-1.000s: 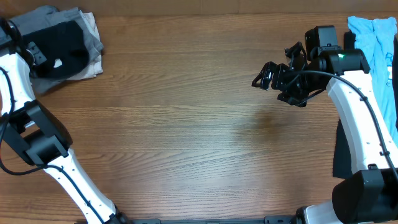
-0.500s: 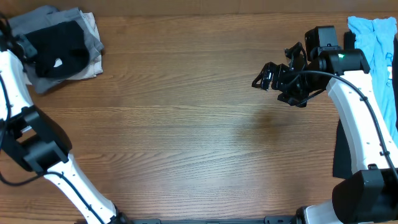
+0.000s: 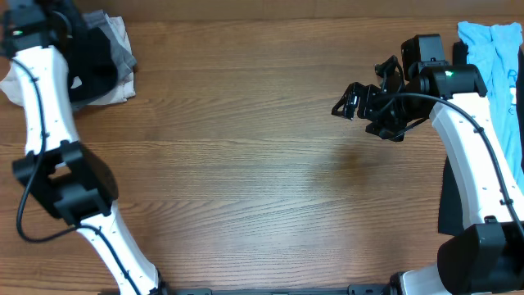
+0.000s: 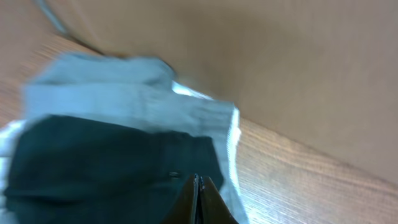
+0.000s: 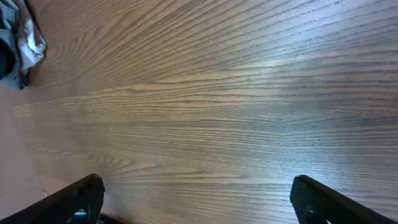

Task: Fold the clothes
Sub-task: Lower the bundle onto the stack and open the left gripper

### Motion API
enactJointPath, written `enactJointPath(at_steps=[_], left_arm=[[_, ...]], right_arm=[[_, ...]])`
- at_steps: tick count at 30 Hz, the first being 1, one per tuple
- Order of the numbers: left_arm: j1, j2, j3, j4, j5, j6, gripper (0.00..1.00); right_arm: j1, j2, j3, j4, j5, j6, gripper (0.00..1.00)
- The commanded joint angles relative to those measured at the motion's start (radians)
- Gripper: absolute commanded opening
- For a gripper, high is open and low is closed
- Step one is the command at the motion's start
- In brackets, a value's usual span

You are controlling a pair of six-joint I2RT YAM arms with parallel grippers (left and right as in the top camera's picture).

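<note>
Two arms, clothes stacked under the left jaws.
Left gripper jaws pressed together, high above the black T-shirt lying on a grey piece; right gripper jaws wide apart over the table, light-blue shirt behind them.

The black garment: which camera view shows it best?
The left wrist view: the black garment fills much of it, lying on grey and white pieces, though blurred. Overhead, the left arm covers part. The right wrist shows at most a dark sliver.
</note>
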Motion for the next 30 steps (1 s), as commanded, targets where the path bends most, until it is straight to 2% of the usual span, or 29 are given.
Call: enactJointPath(at_steps=[1, 2, 6, 9, 10, 11, 16, 18, 19, 22, 23, 26, 27, 28, 30], left_arm=[[0.005, 0.101, -0.001, 0.009, -0.005, 0.019, 0.04], [0.006, 0.155, -0.001, 0.008, -0.043, 0.019, 0.04], [0.007, 0.256, -0.001, -0.004, -0.072, 0.019, 0.19], [0.007, 0.289, -0.001, -0.029, -0.073, 0.019, 0.23], [0.007, 0.289, -0.001, -0.032, -0.072, 0.019, 0.33], [0.007, 0.284, 0.002, -0.032, -0.072, 0.02, 0.38], [0.006, 0.202, 0.015, -0.045, -0.072, 0.036, 0.43], [0.006, 0.106, 0.015, -0.06, -0.061, 0.035, 0.45], [0.006, 0.066, 0.015, -0.069, -0.055, 0.035, 0.49], [0.006, -0.042, 0.015, -0.105, -0.006, 0.035, 0.83], [0.006, -0.099, 0.015, -0.129, 0.024, 0.035, 1.0], [0.006, -0.212, 0.015, -0.201, 0.109, 0.032, 1.0], [0.006, -0.257, 0.015, -0.236, 0.147, 0.018, 1.0], [0.006, -0.331, 0.015, -0.301, 0.206, -0.003, 1.0], [0.006, -0.406, 0.015, -0.369, 0.272, -0.012, 1.0]], right_arm=[[0.008, 0.003, 0.0, -0.006, 0.022, -0.012, 1.0], [0.008, 0.003, 0.0, -0.008, 0.022, -0.012, 1.0], [0.008, 0.003, 0.0, -0.004, 0.022, -0.011, 1.0], [0.008, 0.003, 0.0, -0.005, 0.022, -0.011, 1.0], [0.008, 0.003, 0.0, -0.006, 0.022, -0.012, 1.0], [0.008, 0.003, 0.0, -0.006, 0.023, -0.012, 1.0], [0.008, 0.003, 0.0, -0.006, 0.029, -0.011, 1.0], [0.008, 0.003, 0.0, -0.005, 0.029, -0.011, 1.0], [0.008, 0.003, 0.0, -0.002, 0.029, -0.01, 1.0], [0.008, 0.003, 0.0, 0.017, 0.028, 0.003, 1.0], [0.008, 0.003, 0.0, 0.027, 0.007, 0.008, 1.0], [0.006, 0.002, 0.003, 0.045, -0.123, -0.008, 1.0], [0.005, 0.002, 0.007, 0.045, -0.135, -0.007, 0.98], [0.005, -0.001, 0.02, 0.043, -0.116, -0.004, 0.92], [0.005, -0.013, 0.035, 0.039, -0.08, -0.003, 0.9]])
